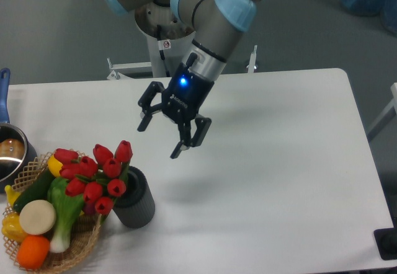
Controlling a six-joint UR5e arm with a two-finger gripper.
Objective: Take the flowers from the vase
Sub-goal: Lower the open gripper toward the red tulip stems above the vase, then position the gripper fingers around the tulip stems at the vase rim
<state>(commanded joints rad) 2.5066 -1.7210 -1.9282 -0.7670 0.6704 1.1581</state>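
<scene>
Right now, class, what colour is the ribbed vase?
Dark grey; the vase shows in the fixed camera view.

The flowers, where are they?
The flowers lean out of the vase at the table's front left, over the basket, below the open gripper.

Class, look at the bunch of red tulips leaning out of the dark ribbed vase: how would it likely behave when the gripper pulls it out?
The flowers lean left over the wicker basket, so the bunch may sag rather than rise straight. Many separate buds suggest they could splay if gripped loosely. The narrow vase might tip if stems drag on its mouth. The gripper hangs open above.
</scene>
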